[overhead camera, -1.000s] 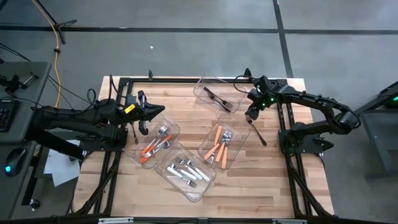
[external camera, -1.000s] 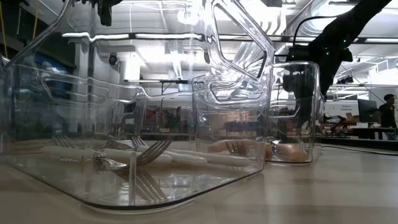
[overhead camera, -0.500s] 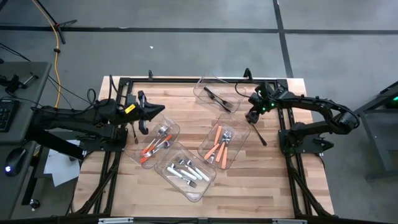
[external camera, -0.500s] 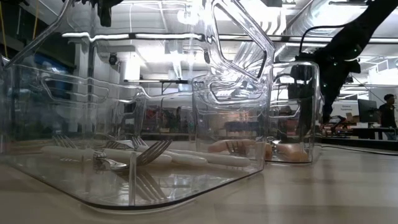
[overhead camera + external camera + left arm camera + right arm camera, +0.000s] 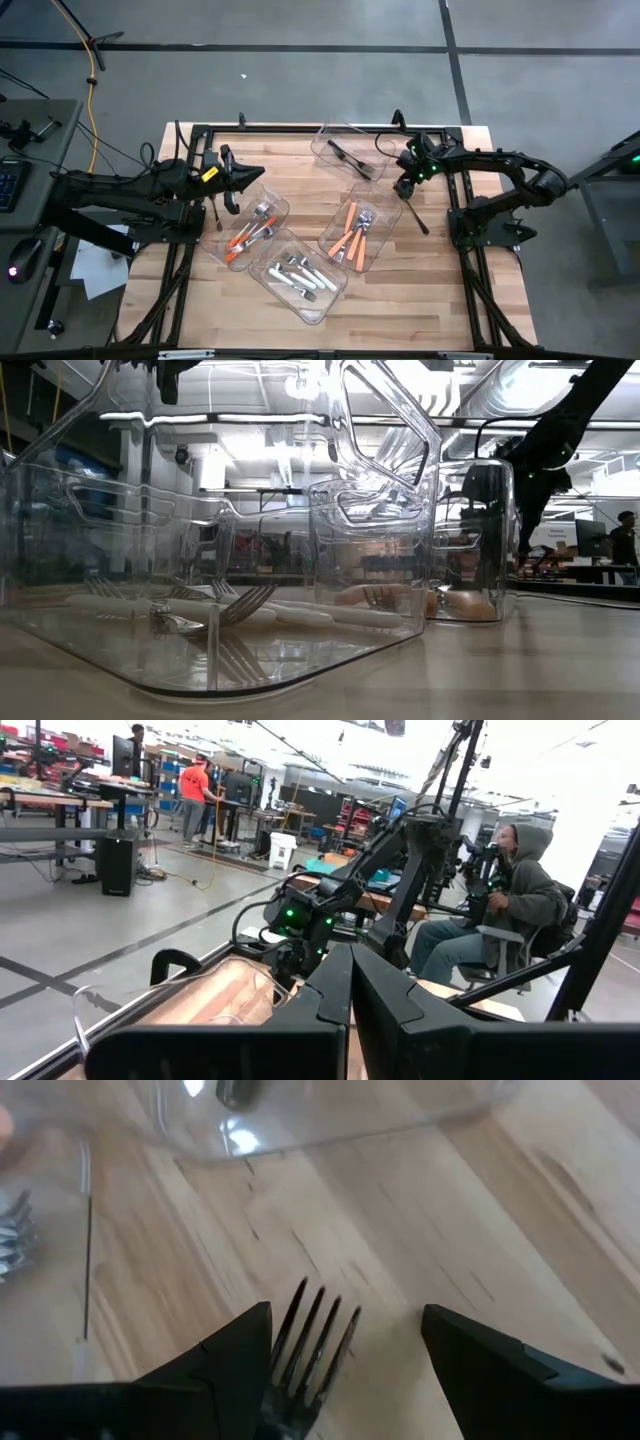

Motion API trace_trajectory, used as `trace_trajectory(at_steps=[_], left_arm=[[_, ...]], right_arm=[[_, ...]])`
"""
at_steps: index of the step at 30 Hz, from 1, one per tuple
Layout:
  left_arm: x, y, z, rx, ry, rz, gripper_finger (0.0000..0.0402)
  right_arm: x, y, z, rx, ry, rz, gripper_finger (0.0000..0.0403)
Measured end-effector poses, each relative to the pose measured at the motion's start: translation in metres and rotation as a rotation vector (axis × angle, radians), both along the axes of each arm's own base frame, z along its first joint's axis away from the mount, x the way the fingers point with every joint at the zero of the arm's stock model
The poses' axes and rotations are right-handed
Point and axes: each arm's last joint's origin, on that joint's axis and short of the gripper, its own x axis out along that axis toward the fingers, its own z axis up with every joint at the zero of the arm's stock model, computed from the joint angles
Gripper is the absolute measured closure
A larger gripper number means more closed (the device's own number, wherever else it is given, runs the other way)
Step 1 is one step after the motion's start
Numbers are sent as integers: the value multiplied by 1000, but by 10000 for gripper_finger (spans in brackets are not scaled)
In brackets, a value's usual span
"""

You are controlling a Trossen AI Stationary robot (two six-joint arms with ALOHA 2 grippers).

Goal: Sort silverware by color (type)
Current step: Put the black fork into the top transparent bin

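Silverware mostly sits sorted in clear bins (image 5: 300, 280); one black fork (image 5: 310, 1342) lies loose on the table at three o'clock. Right gripper (image 5: 403, 187) is down at its tines, fingers spread astride them, ready to pinch. Next comes carrying it to the clear bin (image 5: 345, 152) at twelve o'clock. Left gripper (image 5: 228, 203), pressed together, waits at nine.

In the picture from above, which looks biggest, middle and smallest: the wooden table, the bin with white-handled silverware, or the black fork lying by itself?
1. Wooden table, by far the biggest.
2. Bin of white-handled silverware.
3. Black fork lying alone on the table, smallest.
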Motion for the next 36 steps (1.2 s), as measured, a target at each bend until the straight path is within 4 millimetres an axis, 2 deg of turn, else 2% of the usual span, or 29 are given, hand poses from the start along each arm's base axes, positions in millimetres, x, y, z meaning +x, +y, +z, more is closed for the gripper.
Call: trace_trajectory(at_steps=[3,6,16,20,31,36], left_arm=[[0,0,0,0,0,2,401],[0,0,0,-1,0,7,401],[0,1,0,-5,0,49,401],[0,1,0,-5,1,52,401],[0,1,0,-4,1,52,401],[0,1,0,-4,1,52,401]], right_arm=[[2,-2,-3,4,-7,-8,160],[2,-3,-4,-6,-3,0,181],[1,-4,-5,-32,24,-10,343],[2,-4,-4,-24,14,-15,392],[1,0,0,37,-26,-48,402],[2,-1,26,15,-40,-12,403]])
